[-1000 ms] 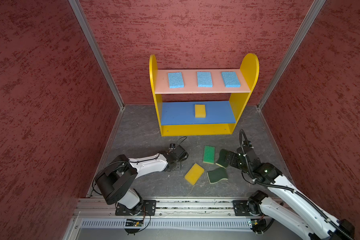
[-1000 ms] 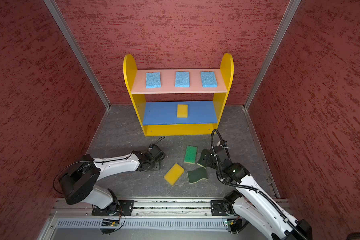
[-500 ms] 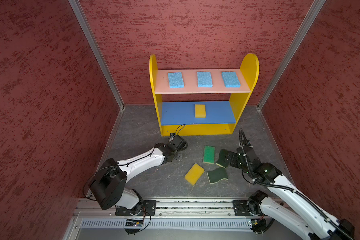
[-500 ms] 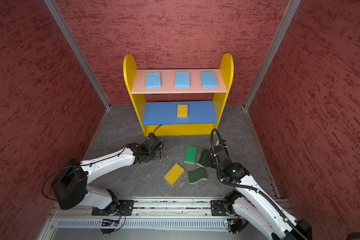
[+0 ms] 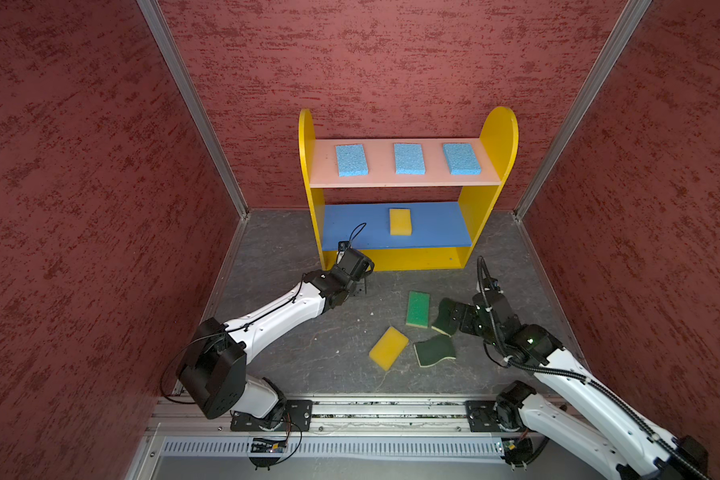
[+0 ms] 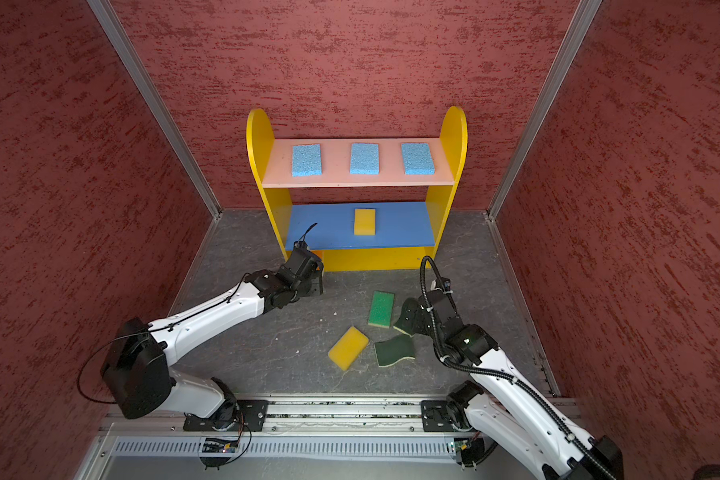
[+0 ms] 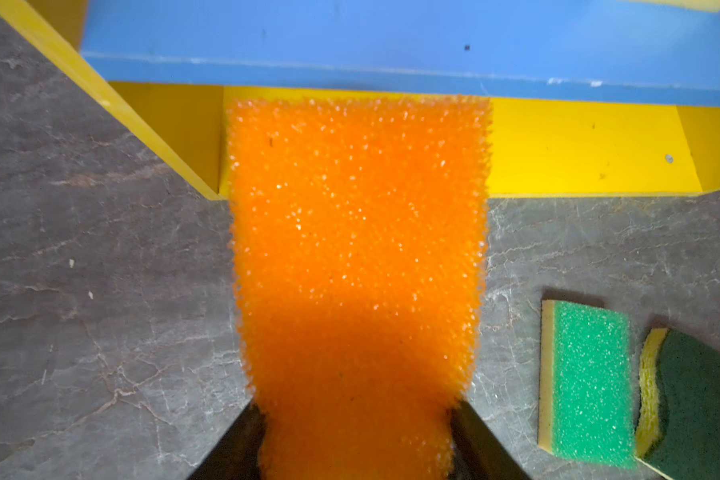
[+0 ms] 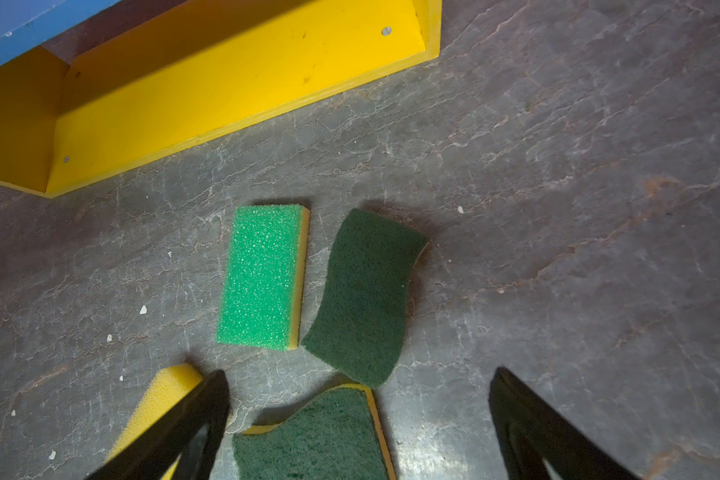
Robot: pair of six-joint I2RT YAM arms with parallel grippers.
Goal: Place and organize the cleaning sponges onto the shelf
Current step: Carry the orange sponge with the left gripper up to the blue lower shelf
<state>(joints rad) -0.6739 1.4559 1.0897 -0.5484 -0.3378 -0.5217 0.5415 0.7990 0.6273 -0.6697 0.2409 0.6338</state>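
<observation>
— Where is the orange sponge (image 7: 358, 232)?
— The left gripper (image 7: 356, 409) pinches its near end. Its long side points straight at the shelf (image 7: 578, 149), bottom level, just ahead (under the blue board (image 7: 350, 37)).
— The right gripper (image 8: 360, 372)?
— Wide open, holding nothing, farther off.

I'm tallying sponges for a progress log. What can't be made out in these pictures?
orange sponge: its gripped end is cut off by the left wrist view's edge; in both top views the left gripper largely covers it.
shelf's bottom level: its back is hidden under the blue middle board in both top views.
dark green sponge nearest the right gripper: partly covered by that gripper in both top views.
</observation>
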